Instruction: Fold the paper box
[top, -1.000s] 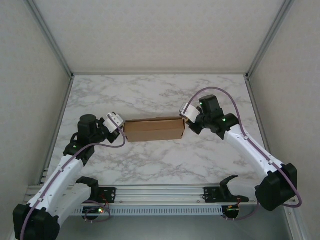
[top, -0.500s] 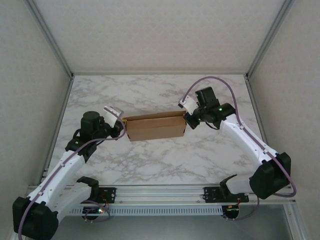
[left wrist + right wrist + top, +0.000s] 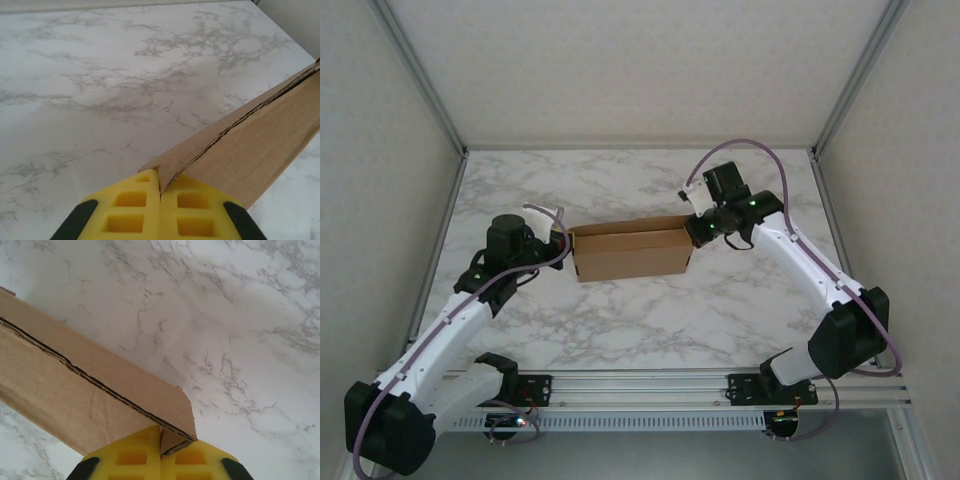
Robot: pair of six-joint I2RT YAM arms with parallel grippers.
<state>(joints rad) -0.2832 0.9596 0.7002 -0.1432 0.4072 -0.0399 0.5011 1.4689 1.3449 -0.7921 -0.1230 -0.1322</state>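
At the paper box (image 3: 630, 252) ends, left tool (image 3: 160, 187) clamps tight; right tool (image 3: 160, 440) likewise.

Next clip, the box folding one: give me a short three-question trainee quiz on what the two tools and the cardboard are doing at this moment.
1. True or false: the left tool is shut on a corner of the paper box.
2. Where does the right tool hold the box? A) at its right end; B) at the middle of a long edge; C) nowhere, it hangs open above the box.
3. Fill in the word: the table has a white and grey ____ pattern.
Key: 1 true; 2 A; 3 marble.
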